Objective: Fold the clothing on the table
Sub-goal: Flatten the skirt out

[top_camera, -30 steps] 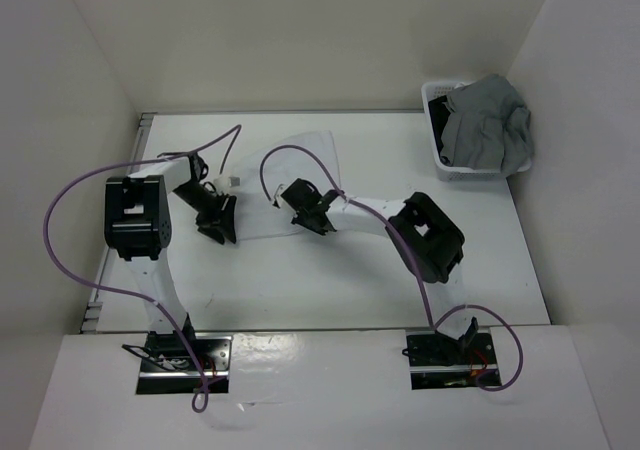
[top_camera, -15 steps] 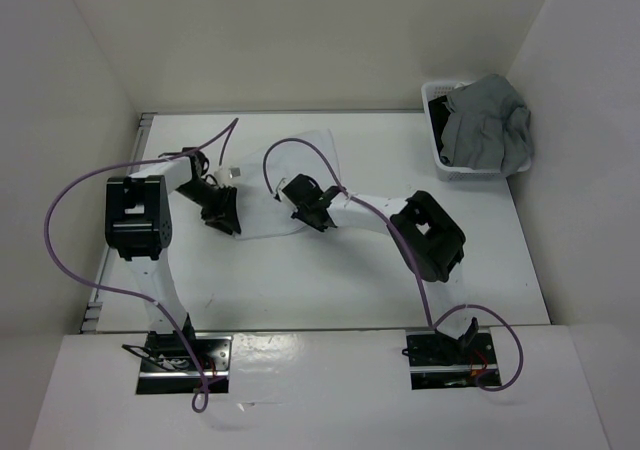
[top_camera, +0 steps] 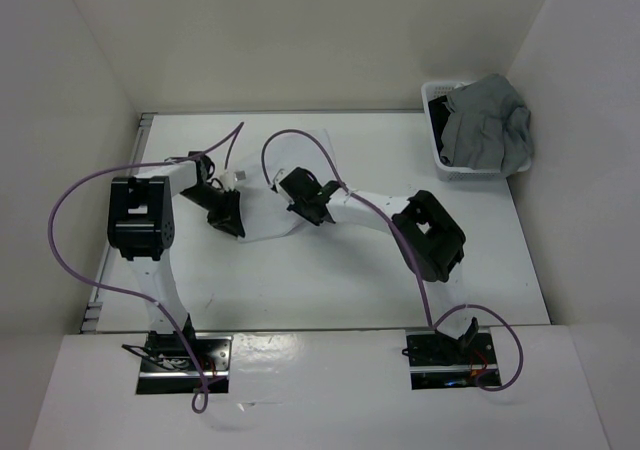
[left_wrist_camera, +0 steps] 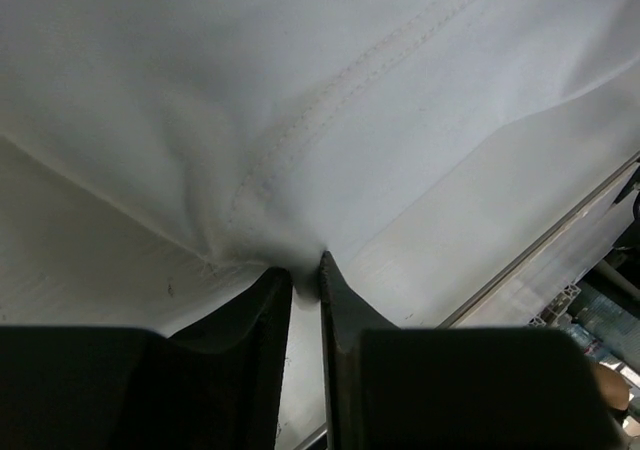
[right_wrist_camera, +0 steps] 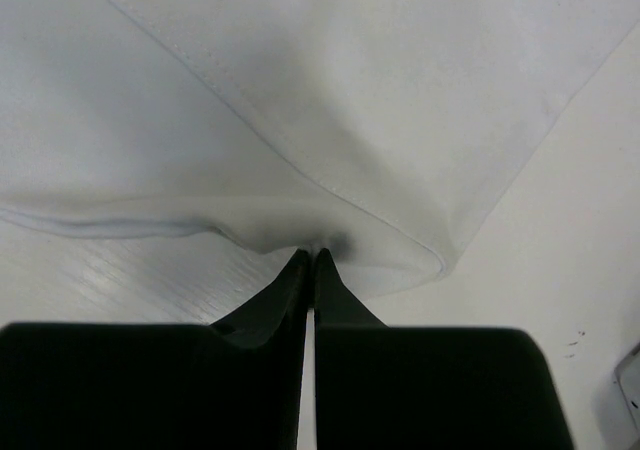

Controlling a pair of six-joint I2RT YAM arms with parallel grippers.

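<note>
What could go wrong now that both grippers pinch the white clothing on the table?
1. The left gripper grips only a small bunch of the clothing at its fingertips; the thin fabric may slip out when lifted.
2. The right gripper holds right at the hem, so it could lose the edge too.
3. The purple cable loops over the clothing and might drag it.

The clothing (left_wrist_camera: 300,90) is plain white, with a faint line of white stitching running away from the black left fingers (left_wrist_camera: 262,315). The black right fingers (right_wrist_camera: 285,295) meet the same white cloth at its hem. Beneath both sets of fingers is the white desk (top_camera: 330,280). Far to the right of the right fingers, a white basket (top_camera: 462,173) holds a grey garment (top_camera: 487,130). The cables (top_camera: 52,232) are purple.
</note>
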